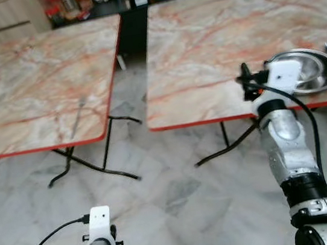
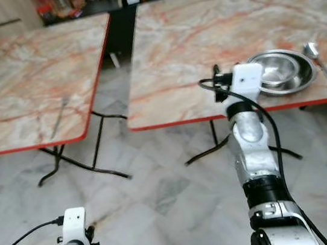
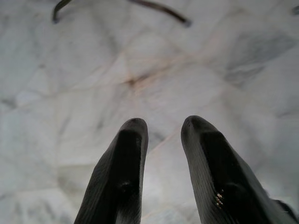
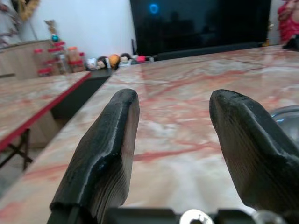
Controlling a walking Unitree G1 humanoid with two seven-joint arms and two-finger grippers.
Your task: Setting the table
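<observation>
Right gripper [image 4: 173, 154] is hovering empty, jaws wide, over the right table [image 1: 200, 38] edge, just beside the steel plate [image 1: 311, 71]. Spoon [image 2: 318, 59] is lying beside it. Left gripper [image 3: 163, 163] is hanging idle, jaws narrowly apart. Fork [image 1: 77, 117] is sitting on the left table, likely not yet fetched.

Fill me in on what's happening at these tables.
The robot stands facing two marble-patterned tables. Its right gripper is raised over the near edge of the right table, fingers open and holding nothing, just beside a steel plate with a spoon lying on the table at its far side. A fork-like utensil lies on the left table. The left gripper hangs low over the floor, open and idle.
</observation>
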